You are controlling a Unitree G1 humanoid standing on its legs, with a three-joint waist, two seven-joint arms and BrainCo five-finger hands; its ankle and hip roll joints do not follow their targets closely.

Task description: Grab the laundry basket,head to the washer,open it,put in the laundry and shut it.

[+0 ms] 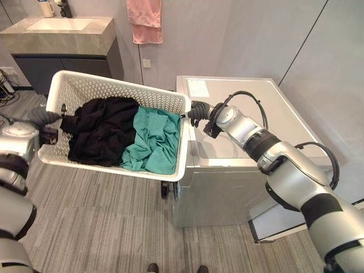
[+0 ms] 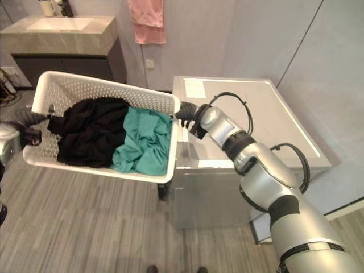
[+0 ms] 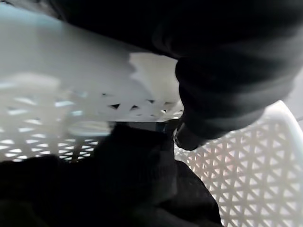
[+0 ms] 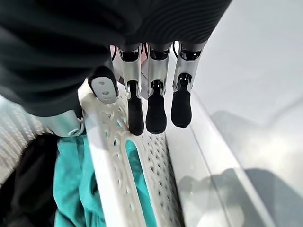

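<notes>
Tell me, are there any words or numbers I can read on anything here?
No words or numbers can be read.
White paper sticker on top of the grey washer: the print is too small to read.
White plastic lattice laundry basket, black clothes, teal cloth and pink hanging towel: no writing shows.

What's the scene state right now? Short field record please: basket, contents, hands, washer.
basket: white laundry basket carried off the floor between both hands, beside the washer
contents: black clothes on the robot's left side, teal garment on its right
left hand: gripping the basket's left end
right hand: gripping the basket's right rim, fingers outside the wall, thumb over the rim
washer: nothing on it but a sheet of paper
background: sink counter, pink towel on the wall
</notes>
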